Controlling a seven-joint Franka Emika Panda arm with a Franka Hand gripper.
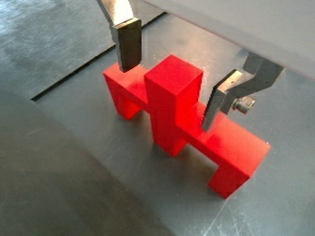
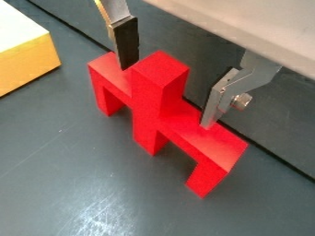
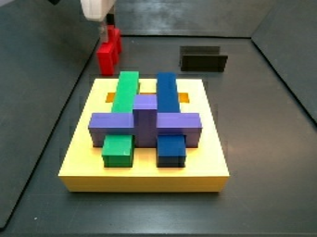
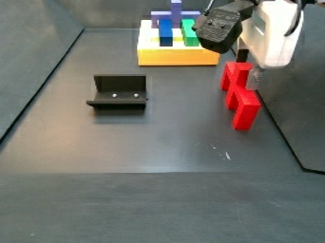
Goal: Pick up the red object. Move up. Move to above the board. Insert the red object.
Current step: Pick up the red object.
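Pick step. Gripper [image 2: 175,76] spread wide, straddling red object [image 2: 157,112] post, piece on floor between fingers [image 2: 124,44]. Next: close on post, lift, carry to board [image 3: 146,171].

We counted one red object [image 4: 238,93], standing on the floor, with one central post and two legs showing in both wrist views. One claw [image 1: 180,76] hung over it, its two fingers [image 2: 123,41] on either side of the post. There was one board [image 3: 148,168]. On it we counted one purple cross block [image 3: 147,123], one green bar [image 3: 124,109] and one blue bar [image 3: 168,109]. One fixture [image 4: 120,92] stood on the floor apart from the rest.
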